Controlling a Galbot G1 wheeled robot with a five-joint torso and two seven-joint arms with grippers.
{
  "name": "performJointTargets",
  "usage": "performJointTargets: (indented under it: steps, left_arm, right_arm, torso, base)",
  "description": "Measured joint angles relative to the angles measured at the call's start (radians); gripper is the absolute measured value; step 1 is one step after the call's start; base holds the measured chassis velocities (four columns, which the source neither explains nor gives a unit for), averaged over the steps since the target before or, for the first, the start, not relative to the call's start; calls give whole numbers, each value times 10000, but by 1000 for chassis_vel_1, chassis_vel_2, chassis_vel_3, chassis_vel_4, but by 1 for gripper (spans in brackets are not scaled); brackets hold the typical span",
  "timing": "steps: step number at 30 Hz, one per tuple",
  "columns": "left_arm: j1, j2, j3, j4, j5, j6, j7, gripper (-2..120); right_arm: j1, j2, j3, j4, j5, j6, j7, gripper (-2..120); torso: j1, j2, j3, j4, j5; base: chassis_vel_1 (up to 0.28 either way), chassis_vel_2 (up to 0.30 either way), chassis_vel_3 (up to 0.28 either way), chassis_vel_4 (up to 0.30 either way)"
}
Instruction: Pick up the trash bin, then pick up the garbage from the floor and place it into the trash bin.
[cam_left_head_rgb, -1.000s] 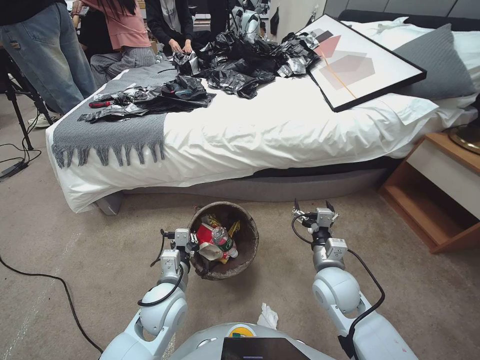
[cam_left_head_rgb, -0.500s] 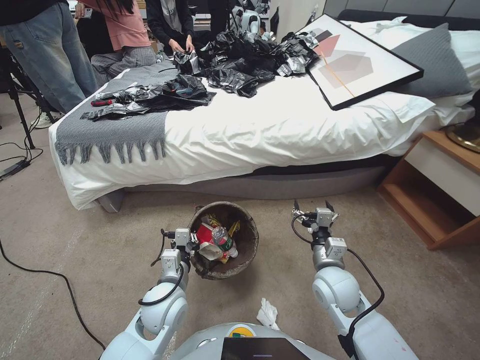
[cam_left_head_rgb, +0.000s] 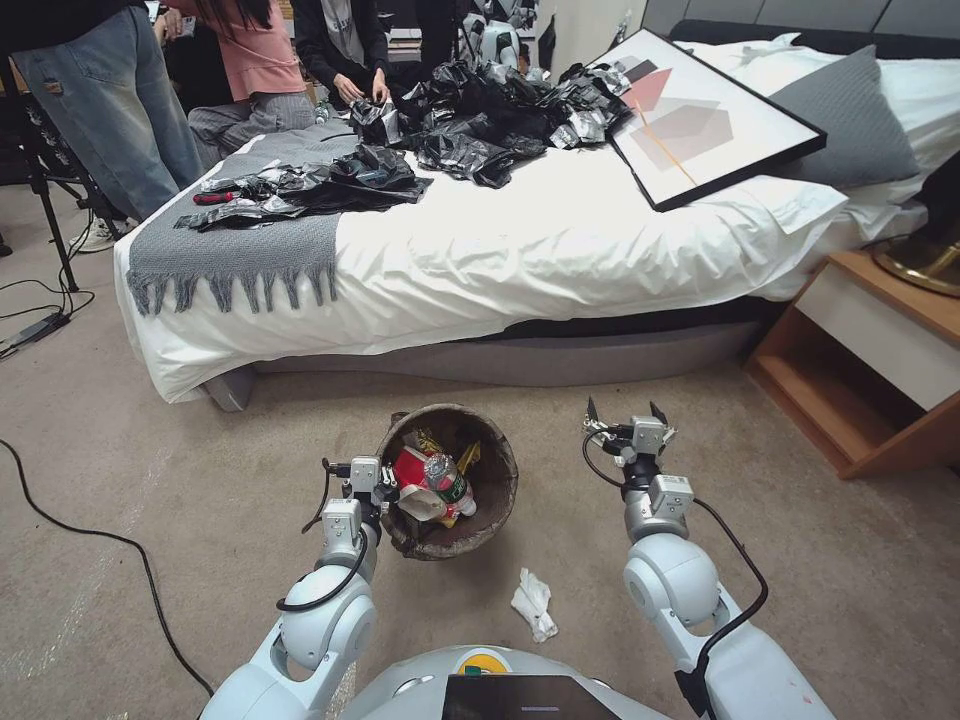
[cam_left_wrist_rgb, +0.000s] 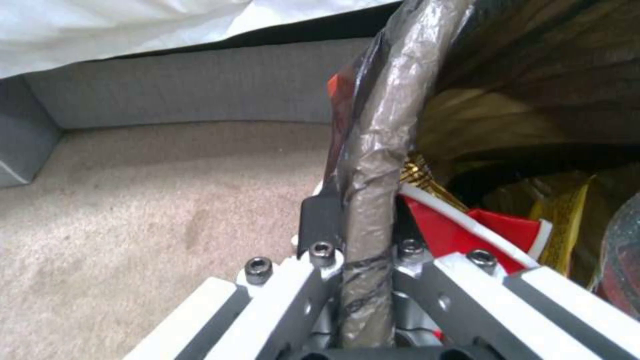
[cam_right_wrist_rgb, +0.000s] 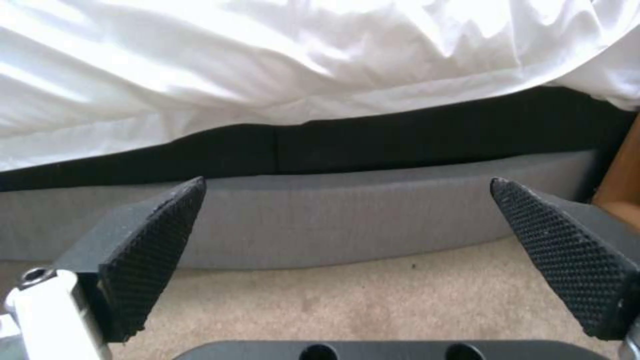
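Our left gripper is pinching the rim of the trash bin (cam_left_head_rgb: 447, 545), which has wrappers and bottle (cam_left_head_rgb: 446, 481) inside; right gripper (cam_left_head_rgb: 627, 410) spread, tissue (cam_left_head_rgb: 533, 603) behind.

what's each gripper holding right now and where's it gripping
The left gripper is shut on the trash bin, clamping its bag-covered rim on the side nearest the left arm. The right gripper is open and holds nothing.
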Motion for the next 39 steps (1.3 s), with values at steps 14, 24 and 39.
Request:
performJointTargets:
  steps: [14,24,39]
  left_arm:
    - [24,6,-26,-52,4,-11,-3,0]
    - [15,26,-43,-54,3,-11,-2,0]
    - [25,15,-20,-54,7,-12,-1,0]
  right_arm:
    - [-51,-37,-71,17,72,-133,24,100]
    - [-133,87,-112,9,-6,-132,24,100]
    - [-176,104,-150,75,19,-164,21,100]
  torso:
    - [0,0,1,1,0]
    - [0,0,1,-1,0]
    - [1,0,1,1,0]
  base:
    - [0,0,0,0]
    - [0,0,0,0]
    - [2,-2,-4,3]
